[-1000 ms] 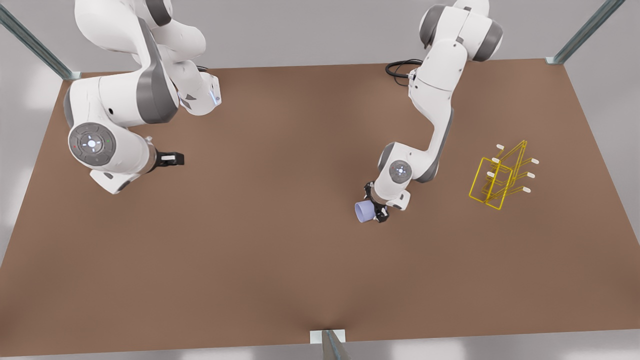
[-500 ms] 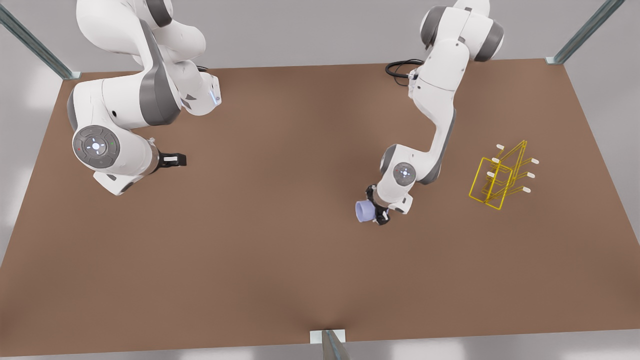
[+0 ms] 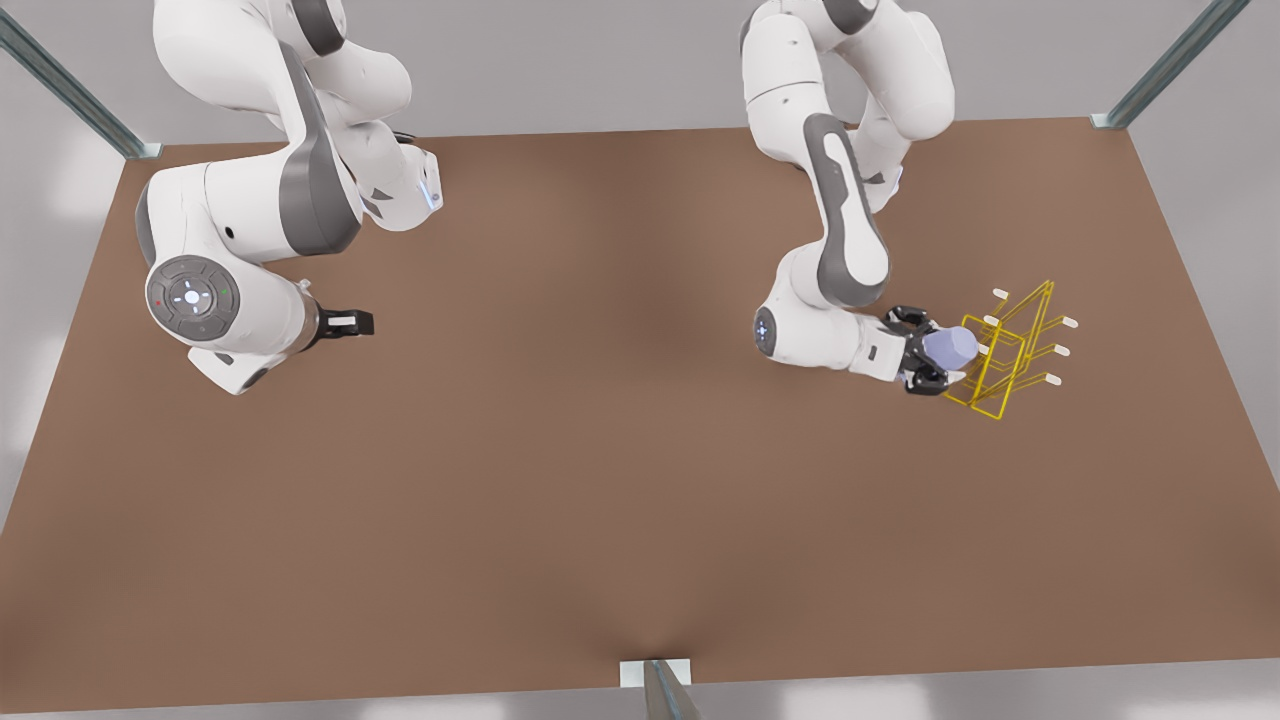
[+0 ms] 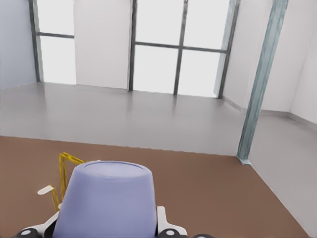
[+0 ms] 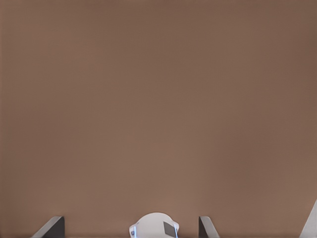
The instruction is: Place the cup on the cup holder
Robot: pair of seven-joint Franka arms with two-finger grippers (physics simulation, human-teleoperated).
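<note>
Cup (image 3: 950, 347): lavender-blue, tapered, no handle; it is being held off the table, turned upside down, closed base pointing up, and touching or nearly touching the rack's near edge in the front view.
Cup holder (image 3: 1003, 350): thin yellow wire rack with white-tipped pegs, standing on the brown table (image 3: 560, 480) at the front view's right; one peg and a yellow wire are peeking out beside the cup (image 4: 109, 198) in the left wrist view.
Left gripper (image 3: 925, 351): fingers are clamping the cup's side walls, one on each flank, toward the wider rim end.
Right gripper (image 3: 345, 321): waiting over bare table at the front view's left, well apart from the cup and rack; its fingers (image 5: 49, 228) are standing apart with nothing between them.
Handling, as I judge it: the cup is looking light, rigid and smooth, so the taper is likely to let it slide out toward the narrow end if the squeeze loosens.
Grip advice: holding across the walls near the rim is seeming sound.
Rack, as I judge it: the wire frame is looking light enough to be shoved or tipped by a careless nudge.
Stage: the cup is not yet hanging on a peg.
</note>
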